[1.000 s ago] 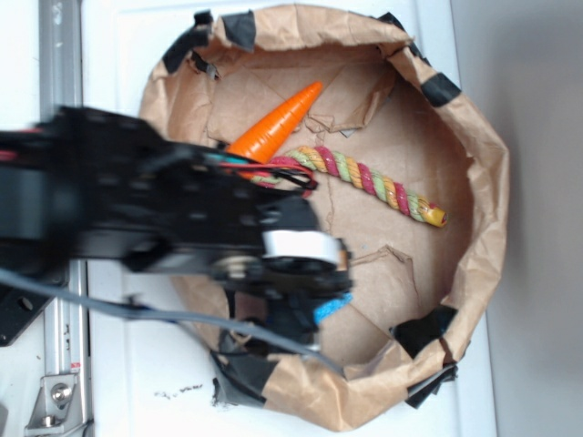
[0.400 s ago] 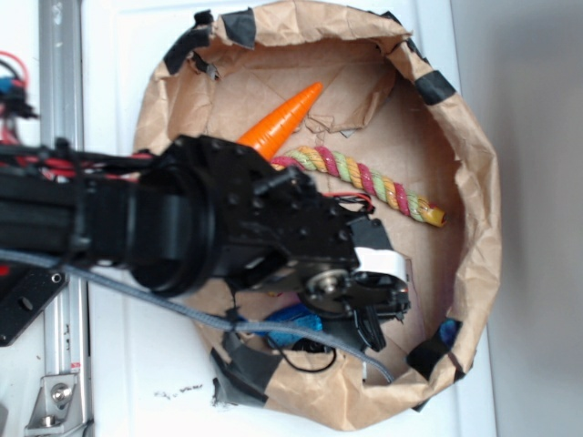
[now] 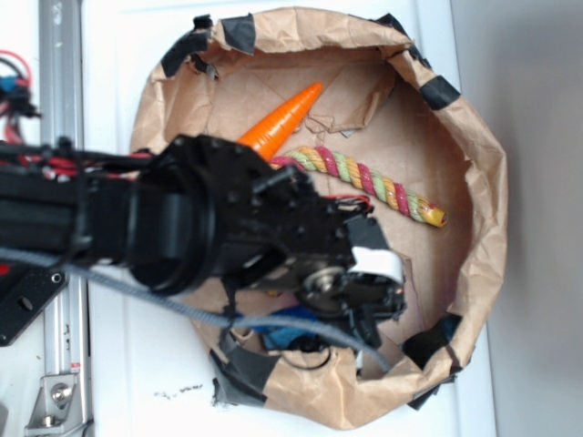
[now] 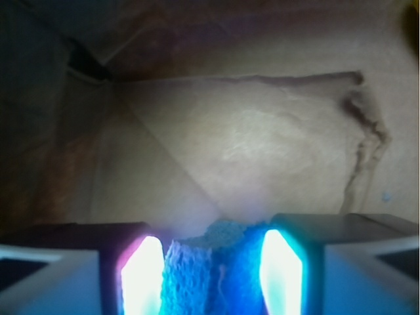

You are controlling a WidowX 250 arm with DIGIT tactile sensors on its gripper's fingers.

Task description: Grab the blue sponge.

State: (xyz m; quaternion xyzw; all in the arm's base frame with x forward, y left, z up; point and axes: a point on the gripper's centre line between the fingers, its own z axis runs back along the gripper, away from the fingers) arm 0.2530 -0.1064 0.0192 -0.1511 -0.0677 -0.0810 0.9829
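Note:
The blue sponge [image 4: 216,262] sits squeezed between the two lit finger pads [image 4: 141,279] of my gripper [image 4: 211,279], with its top edge creased. My gripper is shut on it, low over the brown paper floor. In the exterior view only a sliver of the blue sponge [image 3: 278,325] shows under the black arm, near the front rim of the paper-lined basket [image 3: 483,173]. The gripper [image 3: 301,330] is mostly hidden there by the wrist and a grey cable.
An orange toy carrot [image 3: 281,121] and a multicoloured rope [image 3: 369,182] lie at the back of the basket. Black tape patches [image 3: 428,344] hold the crumpled paper rim. A metal rail [image 3: 59,73] runs along the left side.
The arm moved a little to the right over the last second. Since 0.4 s ago it has settled slightly, less of the sponge shows, and the front-right paper rim has shifted.

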